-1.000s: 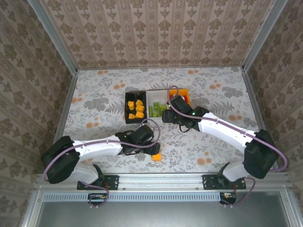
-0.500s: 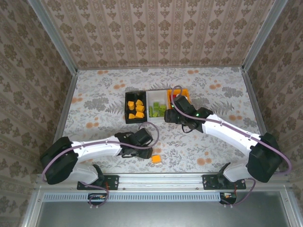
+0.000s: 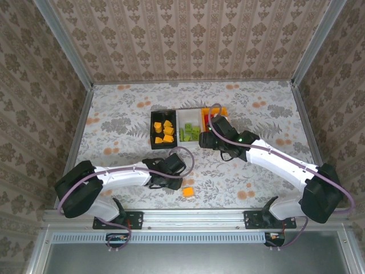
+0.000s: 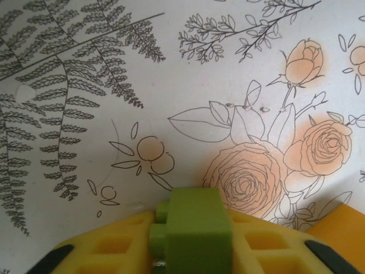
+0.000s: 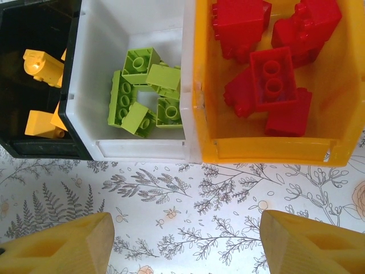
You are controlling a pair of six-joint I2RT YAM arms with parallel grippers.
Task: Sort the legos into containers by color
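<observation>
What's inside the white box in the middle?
The white bin holds only lime green bricks, a loose pile of about six. They overlap, so anything under the pile is hidden.

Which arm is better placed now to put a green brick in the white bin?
Left. The left gripper has its jaws shut on a green lego and only needs to carry it to the white bin. The right gripper hangs close to it, jaws open and empty.

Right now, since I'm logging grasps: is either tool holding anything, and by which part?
The left tool pinches a lime green lego by its opposite sides. The right tool is open, holding nothing.
</observation>
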